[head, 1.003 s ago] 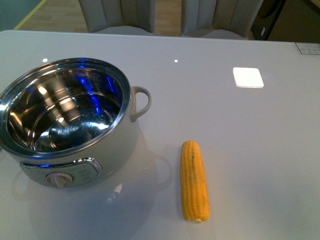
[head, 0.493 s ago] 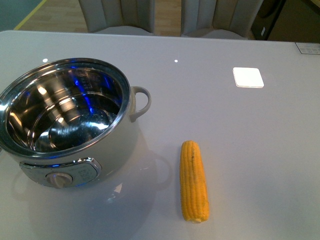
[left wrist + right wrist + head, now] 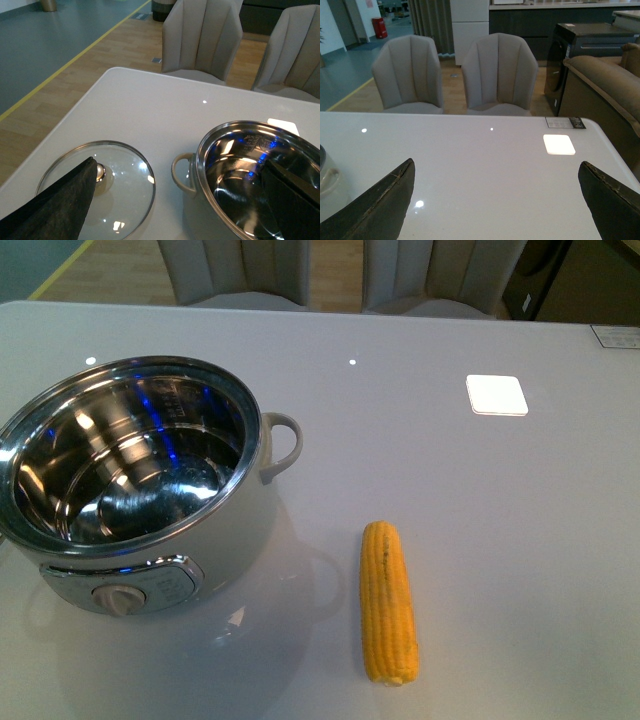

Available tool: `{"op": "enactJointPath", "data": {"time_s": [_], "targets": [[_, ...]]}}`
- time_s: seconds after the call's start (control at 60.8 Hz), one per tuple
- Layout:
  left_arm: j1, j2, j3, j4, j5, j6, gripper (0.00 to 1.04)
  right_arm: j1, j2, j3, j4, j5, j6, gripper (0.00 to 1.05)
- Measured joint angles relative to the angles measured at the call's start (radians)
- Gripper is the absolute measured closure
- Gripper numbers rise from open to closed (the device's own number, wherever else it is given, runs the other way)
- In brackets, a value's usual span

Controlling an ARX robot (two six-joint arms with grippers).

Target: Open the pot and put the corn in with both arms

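Two views carry the task items; the third shows only part of the pot.

Front view: pot (image 3: 245, 520) stands open at the left of the table (image 3: 520, 540), steel interior empty. Corn (image 3: 388, 605) lies flat on the table just to its right, apart from the pot wall. Neither arm is in view.

Left wrist view: lid (image 3: 125, 170) lies flat on the table beside the pot, on the side away from the corn. Left gripper (image 3: 177, 165) is spread wide and empty, its fingers held back from the lid and the pot.

Right wrist view: right gripper (image 3: 496, 165) is spread wide, holding nothing, above bare table. Corn not visible here.

Risks, as judged:
- The cob is round and the tabletop glossy, so an off-centre pinch could roll it away.
- The cob looks about as long as the pot is wide and could hang up on the rim if lowered level.
- The left gripper, if moved over the mouth, could block the right arm.
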Motion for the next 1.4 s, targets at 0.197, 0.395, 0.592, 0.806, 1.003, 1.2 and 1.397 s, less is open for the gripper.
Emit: {"op": "enactJointPath", "data": {"time_s": [0.197, 0.395, 0.592, 0.806, 1.003, 1.2, 1.397], "targets": [[-0.005, -0.082, -0.014, -0.055, -0.003, -0.001, 0.07, 0.0, 0.0, 0.0, 0.0, 0.0, 0.0, 0.09], [-0.005, -0.083, -0.014, -0.056, -0.003, -0.001, 0.07, 0.0, 0.0, 0.0, 0.0, 0.0, 0.0, 0.09], [-0.078, -0.13, -0.082, 0.127, -0.001, -0.013, 0.34, 0.0, 0.0, 0.0, 0.0, 0.0, 0.0, 0.09], [-0.218, -0.323, -0.082, -0.042, -0.137, -0.016, 0.73, 0.0, 0.0, 0.0, 0.0, 0.0, 0.0, 0.09], [-0.309, -0.437, -0.082, -0.149, -0.225, -0.019, 1.01, 0.0, 0.0, 0.0, 0.0, 0.0, 0.0, 0.09], [-0.434, -0.517, -0.082, -0.23, -0.374, -0.02, 1.01, 0.0, 0.0, 0.0, 0.0, 0.001, 0.0, 0.09], [-0.482, -0.571, -0.082, -0.282, -0.393, -0.019, 1.01, 0.0, 0.0, 0.0, 0.0, 0.001, 0.0, 0.09]]}}
